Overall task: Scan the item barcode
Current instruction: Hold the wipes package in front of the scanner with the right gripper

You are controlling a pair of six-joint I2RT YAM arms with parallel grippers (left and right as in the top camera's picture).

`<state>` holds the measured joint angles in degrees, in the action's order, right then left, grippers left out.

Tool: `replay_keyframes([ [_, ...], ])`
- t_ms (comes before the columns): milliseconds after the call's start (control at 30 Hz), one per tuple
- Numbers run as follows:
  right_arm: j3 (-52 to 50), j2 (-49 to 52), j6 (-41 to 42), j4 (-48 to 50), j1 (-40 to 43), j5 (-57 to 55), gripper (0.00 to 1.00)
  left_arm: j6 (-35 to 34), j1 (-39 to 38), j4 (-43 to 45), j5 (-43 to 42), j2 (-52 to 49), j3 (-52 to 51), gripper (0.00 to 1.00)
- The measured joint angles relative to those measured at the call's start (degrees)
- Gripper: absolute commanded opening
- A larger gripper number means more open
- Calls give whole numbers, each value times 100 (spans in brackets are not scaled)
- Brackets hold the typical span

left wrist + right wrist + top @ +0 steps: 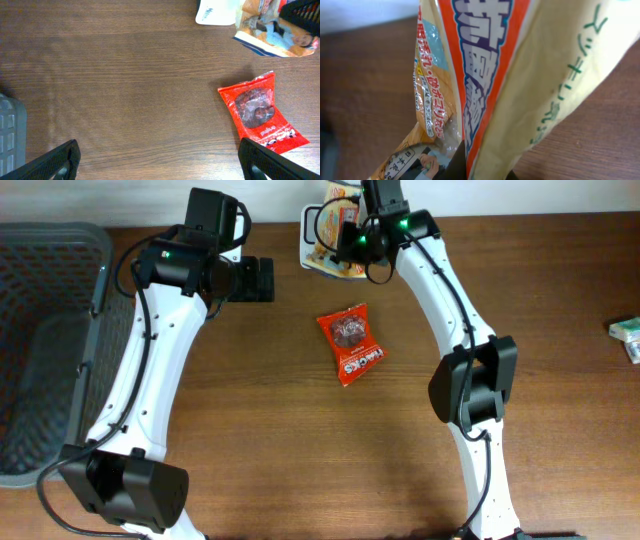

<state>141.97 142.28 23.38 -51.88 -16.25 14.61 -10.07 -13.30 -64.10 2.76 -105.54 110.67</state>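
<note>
- The bag [335, 242] is at the top middle of the overhead view, by the far edge of the desk [300, 460]. The right jaws are clamped tight on it.
- In the right wrist view the bag [490, 75] fills most of the frame. A fold of it rises from the bottom centre, where the dark jaw tips pinch it. Its print is orange, blue and cream with Japanese lettering.
- In the left wrist view the bag [270, 32] shows in the upper right corner. I cannot tell whether it rests on the desk or hangs clear of it.
- The red packet [351, 344] lies flat on the desk in the middle of the overhead view, just below the bag and apart from it, with no jaws on it.
- The left jaws stand wide open to the left of the bag, in the upper middle of the overhead view. In the left wrist view their fingertips [55, 162] show at the lower left and lower right corners, with bare desk between them.
- A grey basket [40, 340] fills the left edge of the overhead view.
- A small box [628, 332] sits at the right edge, well apart from the rest.
</note>
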Motion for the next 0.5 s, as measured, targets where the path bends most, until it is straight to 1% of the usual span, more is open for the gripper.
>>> replay_keyframes([
  [67,612,-7,-2,-354,0,59,4,0,0,0,2,0,0,99],
  [100,745,-15,-2,-363,-4,72,4,0,0,-7,2,0,0,99],
  [200,754,-15,-4,-369,-107,-81,4,0,0,-4,2,0,0,99],
  [267,463,-4,-2,-262,-260,-420,4,0,0,-4,0,0,0,99],
  [367,-236,190,-9,483,-337,-251,4,0,0,0,2,0,0,99],
  [500,-874,256,-133,876,-358,-262,4,0,0,-2,2,0,0,99],
])
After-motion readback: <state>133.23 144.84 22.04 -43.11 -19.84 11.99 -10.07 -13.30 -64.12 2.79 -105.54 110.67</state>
